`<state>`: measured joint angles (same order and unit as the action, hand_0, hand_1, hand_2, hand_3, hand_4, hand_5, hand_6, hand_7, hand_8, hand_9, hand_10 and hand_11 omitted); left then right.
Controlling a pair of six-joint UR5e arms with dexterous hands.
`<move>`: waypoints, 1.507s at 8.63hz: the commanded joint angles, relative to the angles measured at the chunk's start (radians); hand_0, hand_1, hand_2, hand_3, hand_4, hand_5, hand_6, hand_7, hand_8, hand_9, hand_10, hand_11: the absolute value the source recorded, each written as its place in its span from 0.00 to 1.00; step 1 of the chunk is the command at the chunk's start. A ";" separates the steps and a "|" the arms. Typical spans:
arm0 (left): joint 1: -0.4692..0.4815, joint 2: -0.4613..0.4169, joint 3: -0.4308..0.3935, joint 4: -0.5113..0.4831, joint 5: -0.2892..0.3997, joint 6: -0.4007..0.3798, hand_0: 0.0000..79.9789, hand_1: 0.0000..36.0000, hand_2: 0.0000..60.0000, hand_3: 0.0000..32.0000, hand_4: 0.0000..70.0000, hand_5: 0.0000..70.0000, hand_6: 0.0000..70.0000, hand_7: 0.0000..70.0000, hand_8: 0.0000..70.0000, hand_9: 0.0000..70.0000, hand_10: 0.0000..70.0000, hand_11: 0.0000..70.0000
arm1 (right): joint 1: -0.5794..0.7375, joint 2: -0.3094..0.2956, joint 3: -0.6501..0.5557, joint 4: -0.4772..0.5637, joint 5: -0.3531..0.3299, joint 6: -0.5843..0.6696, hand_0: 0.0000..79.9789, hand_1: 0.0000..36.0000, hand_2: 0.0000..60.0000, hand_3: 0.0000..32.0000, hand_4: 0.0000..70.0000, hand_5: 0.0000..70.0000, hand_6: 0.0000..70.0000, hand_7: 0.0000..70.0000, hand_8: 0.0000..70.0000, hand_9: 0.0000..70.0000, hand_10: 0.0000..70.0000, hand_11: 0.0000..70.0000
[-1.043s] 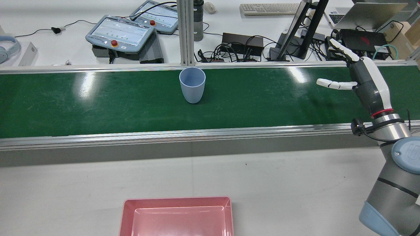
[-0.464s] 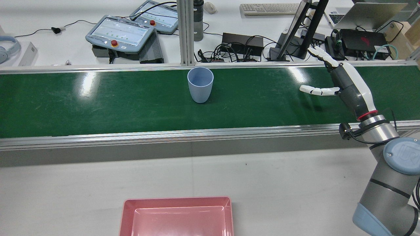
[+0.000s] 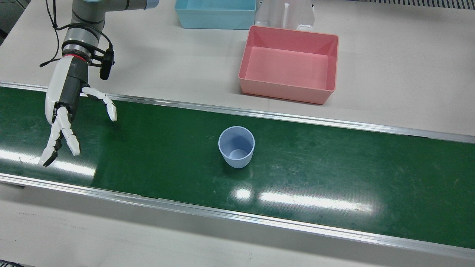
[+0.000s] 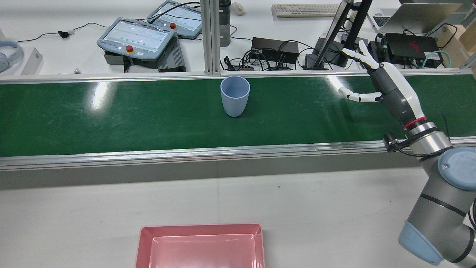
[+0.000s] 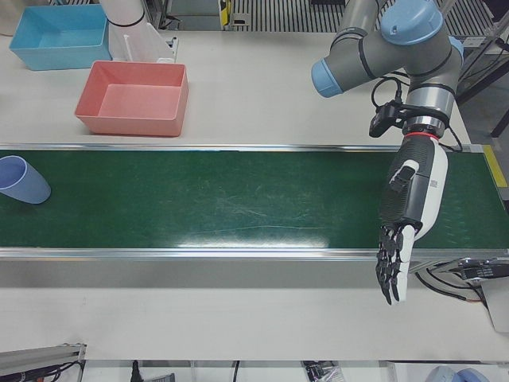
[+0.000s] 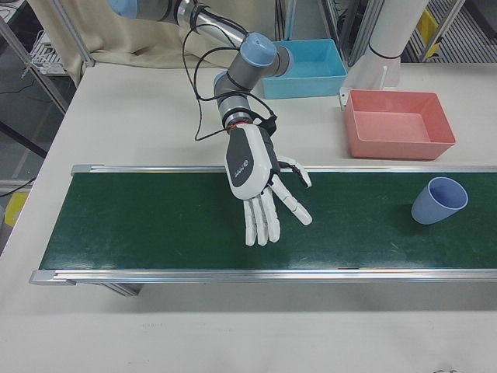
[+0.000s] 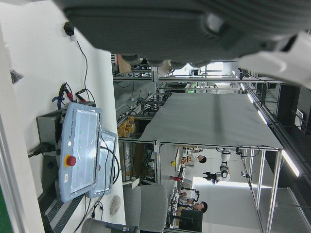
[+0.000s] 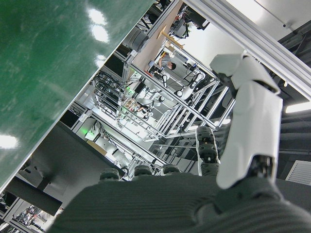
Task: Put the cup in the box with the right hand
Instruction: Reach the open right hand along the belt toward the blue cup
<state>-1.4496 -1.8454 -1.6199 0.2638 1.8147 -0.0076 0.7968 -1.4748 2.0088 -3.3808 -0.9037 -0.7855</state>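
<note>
A pale blue cup [image 3: 236, 147] [image 4: 235, 96] [image 6: 438, 200] [image 5: 20, 180] stands upright and empty on the green conveyor belt [image 3: 334, 163]. My right hand [image 3: 66, 104] [image 4: 386, 83] [image 6: 252, 167] hovers over the belt well to one side of the cup, open with fingers spread, holding nothing. The pink box [image 3: 285, 92] [image 4: 200, 226] [image 6: 396, 148] sits empty on the white table beside the belt. My left hand [image 5: 409, 207] hangs open over the belt's other end, fingers pointing nearly level, far from the cup.
A light blue box [image 3: 215, 22] [image 6: 311, 62] and a white pedestal [image 3: 285, 13] stand behind the pink box. Aluminium rails [image 4: 223, 152] edge the belt. Beyond the belt's far rail lie teach pendants [image 4: 135, 37], cables and a monitor stand.
The cup has travelled to the right along the belt in the rear view. My right hand has swung left toward it and out toward the far rail, staying open.
</note>
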 commanded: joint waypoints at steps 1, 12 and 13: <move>0.000 0.000 0.000 0.000 0.000 0.000 0.00 0.00 0.00 0.00 0.00 0.00 0.00 0.00 0.00 0.00 0.00 0.00 | -0.007 0.005 -0.004 0.001 -0.003 -0.005 0.66 0.78 0.41 0.00 0.00 0.10 0.00 0.00 0.00 0.00 0.00 0.00; 0.000 0.000 0.000 0.000 0.000 0.000 0.00 0.00 0.00 0.00 0.00 0.00 0.00 0.00 0.00 0.00 0.00 0.00 | -0.051 0.057 -0.152 -0.062 0.016 0.465 0.65 0.77 0.46 0.00 0.00 0.10 0.02 0.00 0.00 0.00 0.00 0.00; 0.000 0.000 0.000 0.000 0.000 0.000 0.00 0.00 0.00 0.00 0.00 0.00 0.00 0.00 0.00 0.00 0.00 0.00 | -0.053 0.074 -0.151 -0.062 0.014 0.468 0.65 0.77 0.45 0.00 0.00 0.10 0.02 0.00 0.00 0.00 0.00 0.00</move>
<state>-1.4496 -1.8453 -1.6199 0.2639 1.8147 -0.0077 0.7580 -1.4253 1.8937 -3.4453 -0.8877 -0.3850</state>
